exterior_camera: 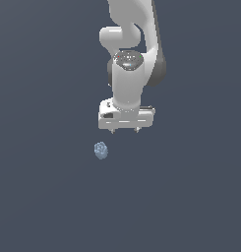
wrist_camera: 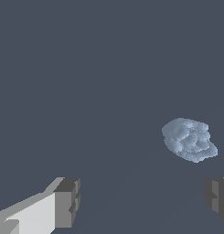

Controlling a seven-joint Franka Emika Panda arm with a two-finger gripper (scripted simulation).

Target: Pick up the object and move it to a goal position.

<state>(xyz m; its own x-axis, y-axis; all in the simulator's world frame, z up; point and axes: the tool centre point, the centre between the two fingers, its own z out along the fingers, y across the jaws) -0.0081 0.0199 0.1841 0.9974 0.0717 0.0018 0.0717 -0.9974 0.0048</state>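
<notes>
The object (exterior_camera: 101, 150) is a small pale blue-grey lumpy blob lying on the dark surface, below and toward the exterior view's left of my gripper (exterior_camera: 125, 130). The white gripper hangs above the surface with its fingers pointing down, apart from the object and not touching it. In the wrist view the object (wrist_camera: 189, 139) lies ahead of the fingers, closer to one fingertip (wrist_camera: 217, 198) than to the other (wrist_camera: 67, 201). The wide gap between the fingertips holds nothing, so my gripper (wrist_camera: 141, 200) is open.
A flat, uniform dark grey-blue surface (exterior_camera: 43, 197) fills both views. The white arm (exterior_camera: 129, 44) rises behind the gripper toward the top of the exterior view.
</notes>
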